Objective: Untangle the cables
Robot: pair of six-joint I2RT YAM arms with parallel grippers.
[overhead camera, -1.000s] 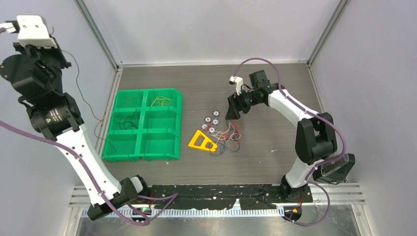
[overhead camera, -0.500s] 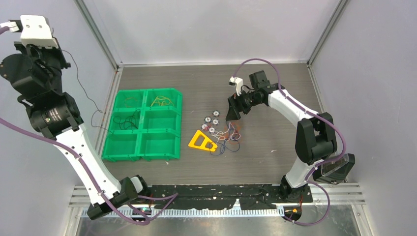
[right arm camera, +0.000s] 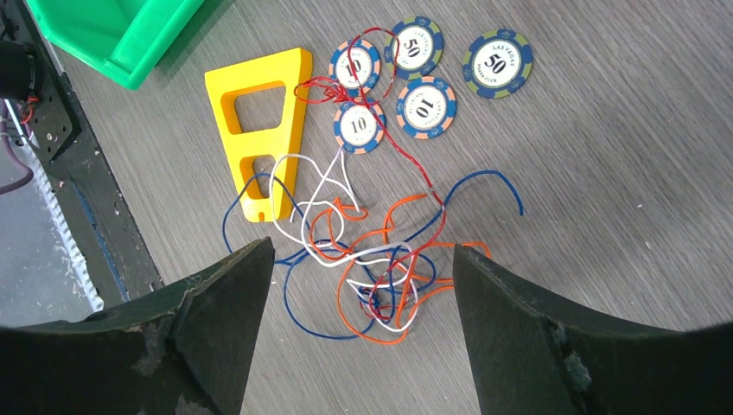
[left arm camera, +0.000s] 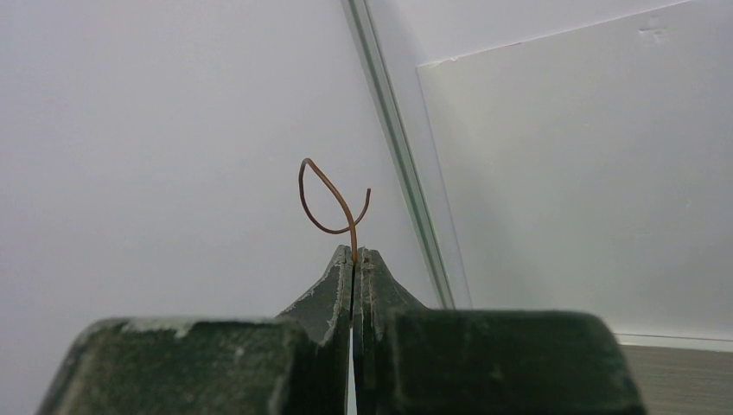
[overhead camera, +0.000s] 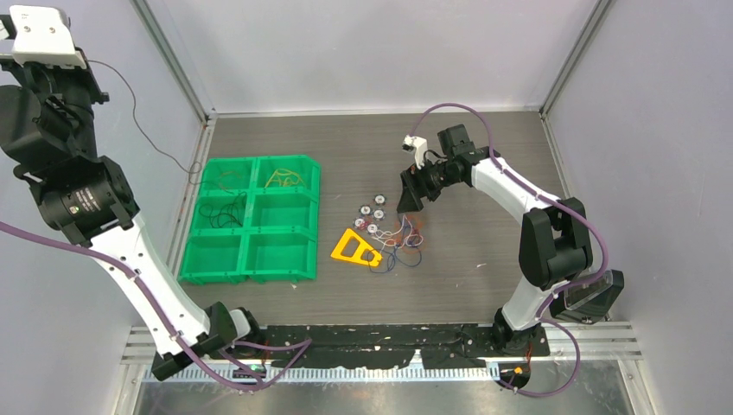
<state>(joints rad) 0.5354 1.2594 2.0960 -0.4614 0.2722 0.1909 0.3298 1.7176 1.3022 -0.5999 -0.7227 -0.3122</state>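
A tangle of thin blue, orange, white and red cables (right arm camera: 389, 268) lies on the table, also in the top view (overhead camera: 398, 242). My right gripper (right arm camera: 363, 251) is open and empty and hovers just above the tangle, also in the top view (overhead camera: 406, 203). My left gripper (left arm camera: 354, 255) is shut on a thin brown wire (left arm camera: 324, 194), whose end loops above the tips. In the top view the left gripper (overhead camera: 86, 73) is raised high at the far left, and the wire (overhead camera: 143, 130) hangs from it down towards the green tray.
A green six-compartment tray (overhead camera: 251, 232) sits left of centre, with yellow wires (overhead camera: 281, 179) and black wires (overhead camera: 220, 212) in it. A yellow triangular piece (right arm camera: 259, 130) and several poker chips (right arm camera: 423, 108) lie beside the tangle. Enclosure walls stand close on all sides.
My left arm has risen up and to the left, drawing the thin brown wire higher off the tray's left side. The right arm and the tangle have not moved.
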